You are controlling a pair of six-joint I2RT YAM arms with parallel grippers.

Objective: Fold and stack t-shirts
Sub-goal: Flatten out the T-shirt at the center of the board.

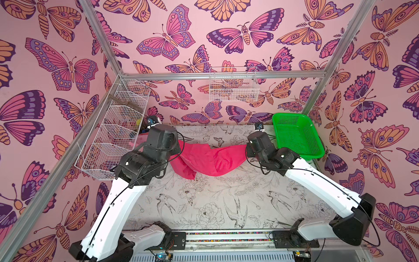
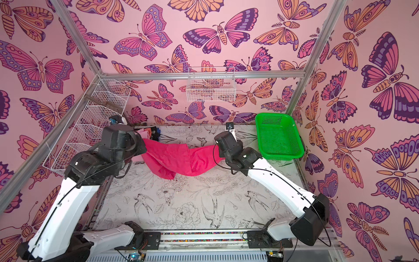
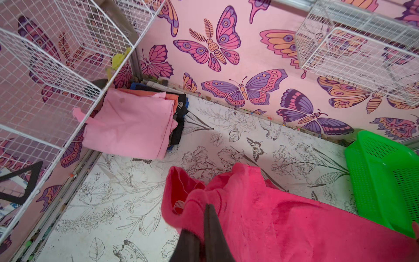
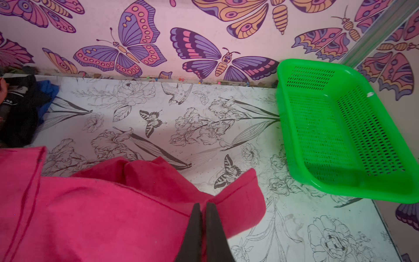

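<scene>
Jaws on both the left gripper (image 3: pixel 204 215) and right gripper (image 4: pixel 203 205) are pinched shut on the crimson soft-cloth t-shirt (image 1: pixel 204 158), strung sagging across twelve o'clock. Its drooping middle, perhaps touching the flower-printed tabletop (image 1: pixel 204 204), could drag and bunch, spoiling the fold.

Observed: the left arm (image 1: pixel 122 204) slants up and forward from its base, white link extended, its black wrist (image 1: pixel 162 139) bent downward. The right arm (image 1: pixel 322 181) mirrors it, elbow set wide, its wrist (image 1: pixel 258 141) likewise turned down. The two wrists stand well apart, the left one higher. The left pincer (image 3: pixel 205 207) has its jaws closed, pinching a fold of the shirt (image 3: pixel 272 215). The right pincer (image 4: pixel 202 206) has its jaws closed on the shirt's stitched edge (both pincers sit hidden beneath the wrists in both top views).
</scene>
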